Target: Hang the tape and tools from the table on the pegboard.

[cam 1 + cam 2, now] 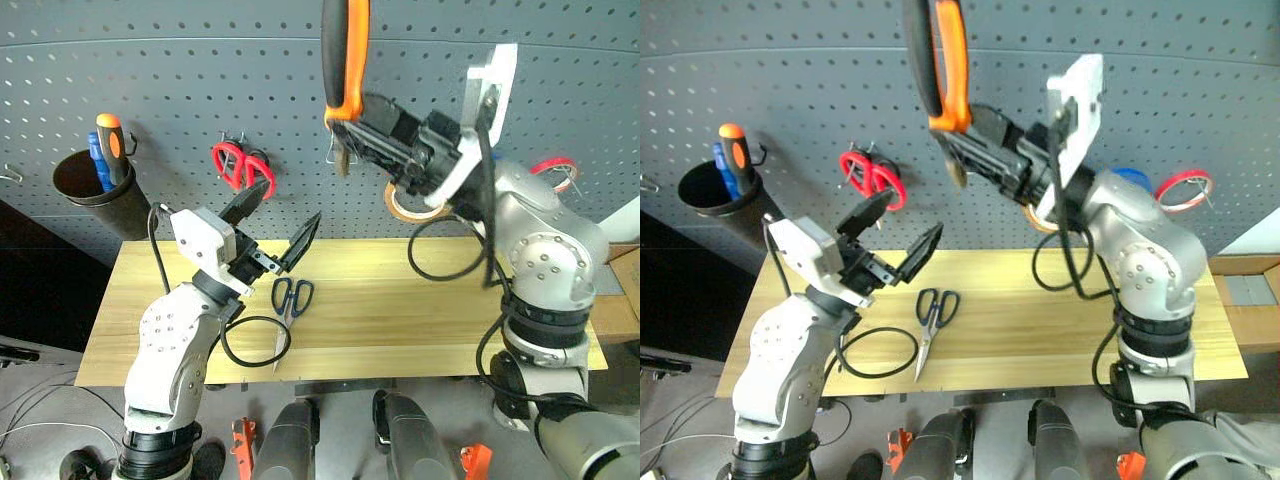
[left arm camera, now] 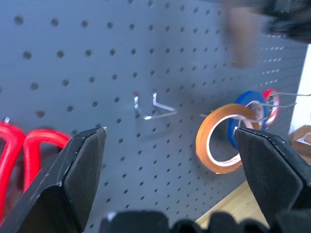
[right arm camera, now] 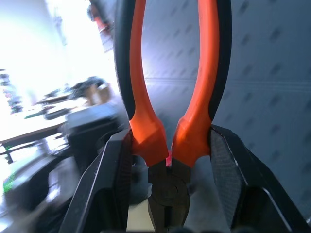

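Pliers [image 1: 345, 60], clamped at the handle base by the right gripper [image 1: 352, 128], were raised before the pegboard [image 1: 200, 70]; the head should go down between a hook's two prongs while the left gripper [image 1: 272, 222] gaped empty.

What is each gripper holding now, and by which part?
The right gripper holds the pliers near the pivot, handles up. The left gripper is open, holding nothing.
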{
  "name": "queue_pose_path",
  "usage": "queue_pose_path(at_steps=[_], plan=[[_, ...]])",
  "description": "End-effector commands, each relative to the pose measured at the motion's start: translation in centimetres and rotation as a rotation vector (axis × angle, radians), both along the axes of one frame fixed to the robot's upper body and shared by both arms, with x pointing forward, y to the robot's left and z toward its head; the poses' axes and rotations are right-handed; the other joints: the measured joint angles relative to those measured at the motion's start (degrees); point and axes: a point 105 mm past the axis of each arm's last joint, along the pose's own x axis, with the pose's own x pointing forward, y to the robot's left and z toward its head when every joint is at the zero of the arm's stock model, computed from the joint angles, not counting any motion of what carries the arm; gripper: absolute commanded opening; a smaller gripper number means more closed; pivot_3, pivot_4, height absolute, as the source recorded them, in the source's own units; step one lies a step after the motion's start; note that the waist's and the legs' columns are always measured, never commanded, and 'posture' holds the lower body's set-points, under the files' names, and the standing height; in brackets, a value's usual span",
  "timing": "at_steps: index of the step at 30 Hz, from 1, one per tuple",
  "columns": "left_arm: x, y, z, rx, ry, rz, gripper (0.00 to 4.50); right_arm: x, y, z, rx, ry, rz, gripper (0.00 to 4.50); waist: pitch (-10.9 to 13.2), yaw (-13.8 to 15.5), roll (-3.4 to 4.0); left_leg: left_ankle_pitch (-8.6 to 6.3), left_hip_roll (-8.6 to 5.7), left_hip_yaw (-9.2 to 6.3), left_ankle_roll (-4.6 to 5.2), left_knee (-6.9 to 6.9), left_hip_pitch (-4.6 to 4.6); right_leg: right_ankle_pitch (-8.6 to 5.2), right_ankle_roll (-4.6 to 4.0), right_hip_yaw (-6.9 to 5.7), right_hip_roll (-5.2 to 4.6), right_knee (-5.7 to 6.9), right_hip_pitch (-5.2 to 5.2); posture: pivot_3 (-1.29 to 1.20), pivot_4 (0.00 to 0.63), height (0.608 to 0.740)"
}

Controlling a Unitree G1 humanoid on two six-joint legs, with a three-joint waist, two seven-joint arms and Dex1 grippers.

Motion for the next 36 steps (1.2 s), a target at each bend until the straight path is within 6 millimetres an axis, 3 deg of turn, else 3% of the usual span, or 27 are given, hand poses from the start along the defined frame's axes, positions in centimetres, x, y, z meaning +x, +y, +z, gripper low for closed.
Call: queue_pose_path(at_steps=[1, 5, 12, 18, 24, 36], plan=[[-1.0, 0.0, 0.3, -0.008, -0.03, 0.027, 4.5, -0.4, 1.0, 2.6, 0.055, -0.173, -0.072, 1.77, -0.1, 0.0, -0.1, 0.0, 0.0, 0.03, 0.0, 0.02, -0.15, 0.0, 0.0, 0.02, 0.0, 0.11, -0.23, 0.0, 0.247, 0.74], [-0.8, 0.7, -0.5, -0.034, -0.001, 0.08, 4.5, 1.5, 2.8, 0.5, -0.017, -0.232, -0.181, 1.77, -0.1, 0.0, -0.11, 0.02, 0.01, 0.16, -0.02, 0.08, -0.31, 0.0, 0.0, 0.11, -0.01, 0.43, -0.56, 0.02, 0.246, 0.74], [-0.8, 0.9, -1.1, -0.032, 0.025, 0.106, 4.5, 3.2, 3.6, -1.4, 0.028, -0.234, -0.281, 1.77, -0.1, 0.1, -0.12, 0.04, -0.01, 0.22, -0.06, 0.17, -0.31, 0.0, -0.01, 0.18, 0.0, 0.55, -0.58, 0.03, 0.252, 0.74], [-0.7, 0.8, -1.2, -0.028, 0.028, 0.105, 4.5, 4.2, 2.8, -0.9, 0.079, -0.255, -0.352, 1.77, -0.1, 0.1, -0.12, 0.08, 0.01, 0.22, -0.12, 0.16, -0.31, 0.01, -0.01, 0.18, 0.01, 0.65, -0.65, 0.03, 0.251, 0.74], [-0.7, 0.8, -1.1, -0.011, 0.025, 0.112, 4.5, 4.5, 2.5, -1.8, 0.042, -0.287, -0.389, 1.77, -0.1, 0.0, -0.12, 0.08, 0.01, 0.24, -0.13, 0.16, -0.31, 0.01, -0.02, 0.19, 0.02, 0.68, -0.67, 0.04, 0.258, 0.74], [-0.6, 0.9, -1.5, 0.0, 0.042, 0.139, 4.5, 5.5, 2.9, -6.6, -0.074, -0.235, -0.467, 1.77, -0.2, 0.0, -0.16, 0.1, 0.01, 0.27, -0.15, 0.17, -0.3, 0.01, -0.02, 0.21, 0.03, 0.73, -0.68, 0.04, 0.269, 0.74]])
